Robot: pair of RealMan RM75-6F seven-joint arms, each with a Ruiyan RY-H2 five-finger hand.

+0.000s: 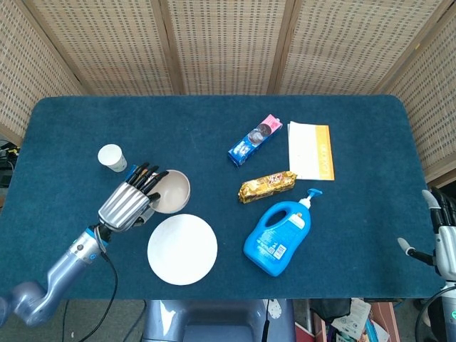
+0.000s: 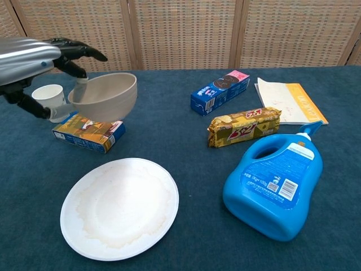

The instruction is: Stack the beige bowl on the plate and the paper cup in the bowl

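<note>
My left hand (image 1: 128, 204) pinches the round beige bowl (image 2: 105, 96) by its rim, aloft; next, lower it onto the white paper plate (image 2: 119, 207) just below-right

Before you, the blue-clothed bench (image 1: 214, 121) carries a white plate (image 1: 182, 249), paper cup (image 1: 112, 157), blue detergent bottle (image 1: 278, 236), two biscuit packs (image 1: 267, 185) (image 1: 255, 140), a small box (image 2: 88, 132) and a booklet (image 1: 311, 150).

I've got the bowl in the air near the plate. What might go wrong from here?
1. The left hand grips the bowl only at its rim, tilted; it may slip.
2. The bowl hangs over the small box; descending early would strike it, not the plate.
3. The cup stands close behind the hand and could get knocked.
</note>
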